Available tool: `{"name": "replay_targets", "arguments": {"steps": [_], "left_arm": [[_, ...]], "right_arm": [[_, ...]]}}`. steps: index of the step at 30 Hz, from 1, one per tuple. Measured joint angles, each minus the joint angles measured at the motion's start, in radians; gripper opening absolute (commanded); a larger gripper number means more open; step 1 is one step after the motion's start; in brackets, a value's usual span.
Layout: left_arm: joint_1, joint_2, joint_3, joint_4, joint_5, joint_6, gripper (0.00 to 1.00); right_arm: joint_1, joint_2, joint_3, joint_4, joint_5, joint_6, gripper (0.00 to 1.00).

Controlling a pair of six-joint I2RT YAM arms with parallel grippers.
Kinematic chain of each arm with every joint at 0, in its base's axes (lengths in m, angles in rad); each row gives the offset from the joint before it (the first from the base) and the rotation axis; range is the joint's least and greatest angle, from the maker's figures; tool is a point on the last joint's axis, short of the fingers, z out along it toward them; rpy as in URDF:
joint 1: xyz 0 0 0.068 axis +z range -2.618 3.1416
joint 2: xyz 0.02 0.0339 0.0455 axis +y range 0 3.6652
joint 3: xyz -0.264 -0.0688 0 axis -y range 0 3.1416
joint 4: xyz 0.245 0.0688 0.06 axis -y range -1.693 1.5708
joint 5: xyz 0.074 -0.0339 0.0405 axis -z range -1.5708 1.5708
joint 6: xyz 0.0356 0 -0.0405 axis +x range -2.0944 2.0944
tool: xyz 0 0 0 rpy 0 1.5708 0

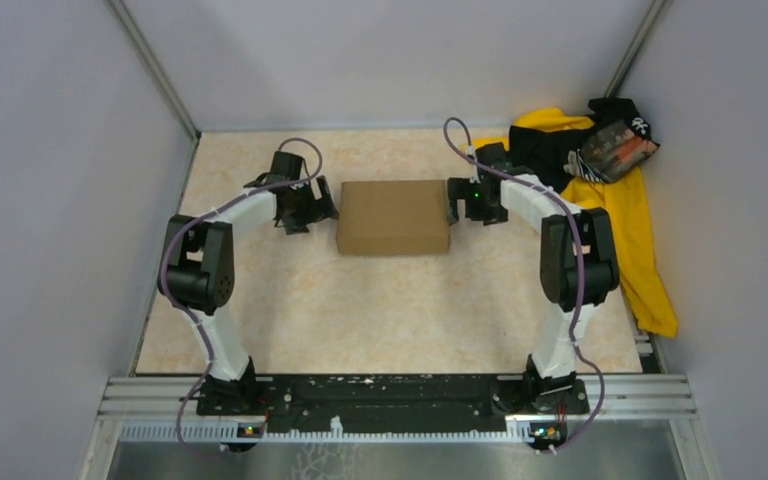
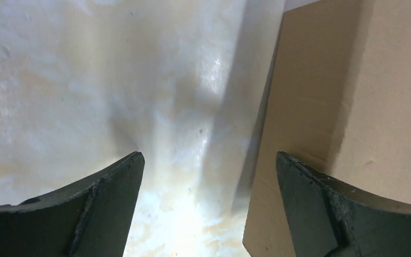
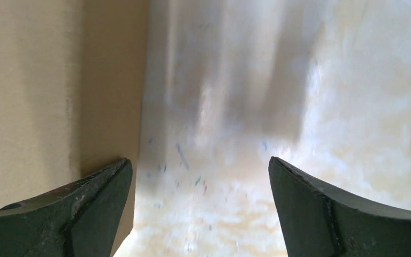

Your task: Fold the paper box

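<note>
Lying flat at mid-table [image 1: 260, 310]: the box [image 1: 392, 217], closed up into a shallow brown block, long sides running left to right. Flanked by both arms, one at each short end, in near mirror poses.

On the left: upper link rising from the base, elbow bent out toward the left wall, white forearm angled inward and toward the far side. At its end, the left gripper [image 1: 315, 212], just beside the box's left end and pointing down at the table. Jaws spread wide, pinching nothing. Seen from the left wrist: bare table between the two dark fingers [image 2: 107, 203], the box's side wall rising just by the right-hand one; contact impossible to tell.

On the right: the same raised, bent posture, elbow out toward the right wall, forearm slanting in to the box's right end. Right gripper [image 1: 456, 203] low over the table, jaws likewise spread wide and empty. Seen from the right wrist: box wall hard by the left-hand finger, pale table with faint blue marks across the gap.

Behind the right arm, in the far right corner: a yellow-and-black cloth pile [image 1: 625, 215], well apart from the box.
</note>
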Motion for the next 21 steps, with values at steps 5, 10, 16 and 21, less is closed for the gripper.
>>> {"name": "replay_targets", "arguments": {"steps": [5, 10, 16, 21], "left_arm": [[-0.014, -0.14, -0.046, -0.032, -0.007, 0.06, 0.99], [-0.024, -0.436, -0.141, 0.04, -0.068, 0.127, 0.99], [-0.024, -0.48, -0.214, 0.109, -0.079, 0.145, 0.99], [-0.024, -0.541, -0.379, 0.122, -0.138, 0.15, 0.99]], "right_arm": [[0.018, -0.235, -0.121, 0.046, 0.017, -0.033, 0.99], [0.01, -0.492, -0.173, 0.167, 0.016, -0.05, 0.99], [-0.002, -0.52, -0.257, 0.264, 0.028, -0.056, 0.99], [-0.007, -0.689, -0.658, 0.449, 0.087, -0.056, 0.99]]}}
